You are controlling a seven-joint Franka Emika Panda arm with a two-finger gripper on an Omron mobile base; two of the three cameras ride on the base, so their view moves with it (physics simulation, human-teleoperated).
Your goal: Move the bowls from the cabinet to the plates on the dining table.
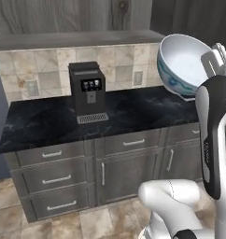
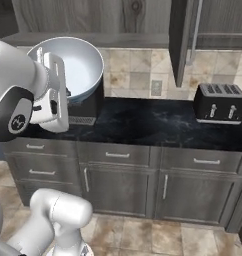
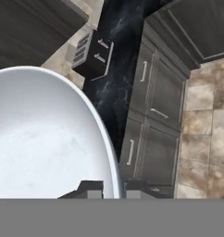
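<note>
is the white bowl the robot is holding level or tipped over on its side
Tipped. The white bowl hangs steeply tilted in the gripper, its opening facing sideways, jaws pinching its rim above the worktop.

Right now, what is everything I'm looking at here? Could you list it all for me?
bowl: one, white inside with blue pattern outside, held tilted in the air above the worktop, gripped at its rim
coffee machine: one, black, standing on the worktop against the tiled wall
toaster: one, black, on the worktop at the right end
worktop: one, black marble with pale veins, over the drawers
drawers: several, grey with bar handles, under the worktop
cabinet: one, dark wood-grain, on the wall, its door swung open
floor: beige stone tiles
gripper: one, dark fingers, shut on the bowl's rim
</note>
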